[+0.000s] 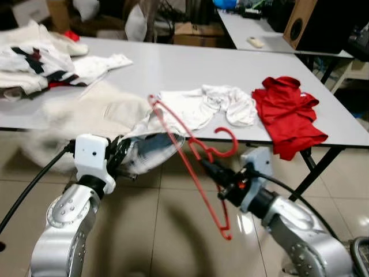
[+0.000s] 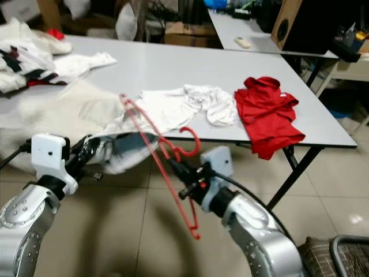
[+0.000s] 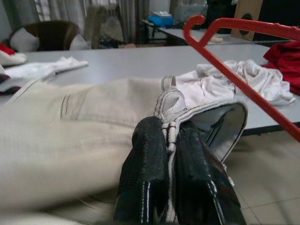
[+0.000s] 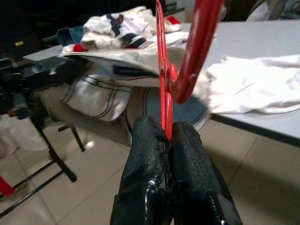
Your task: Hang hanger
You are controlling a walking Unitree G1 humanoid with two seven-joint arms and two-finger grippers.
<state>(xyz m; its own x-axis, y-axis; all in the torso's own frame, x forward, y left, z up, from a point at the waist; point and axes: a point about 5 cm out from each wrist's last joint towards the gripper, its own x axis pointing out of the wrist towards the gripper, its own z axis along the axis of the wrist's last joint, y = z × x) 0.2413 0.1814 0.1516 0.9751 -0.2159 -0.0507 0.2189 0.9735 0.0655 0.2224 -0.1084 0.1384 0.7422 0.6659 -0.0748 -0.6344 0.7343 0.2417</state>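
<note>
Hanger [image 1: 190, 167]: upper end hidden inside the trousers [image 1: 98, 115] opening.
Trousers: far part blurred, cut off by the picture's left edge.
Left gripper [image 1: 120, 157]: fingertips buried in the waistband.
Clothes pile [image 1: 34, 60]: cut off at left.

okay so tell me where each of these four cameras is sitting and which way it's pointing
Left eye view: on the head, looking forward and down at the grey table; both silver arms show.
Right eye view: same head camera's other eye, same scene; right gripper holds the red hanger.
Left wrist view: along the left gripper, shut on the beige trousers.
Right wrist view: along the right gripper's fingers, towards the table edge.
Shared: hanger and the white garment.
</note>
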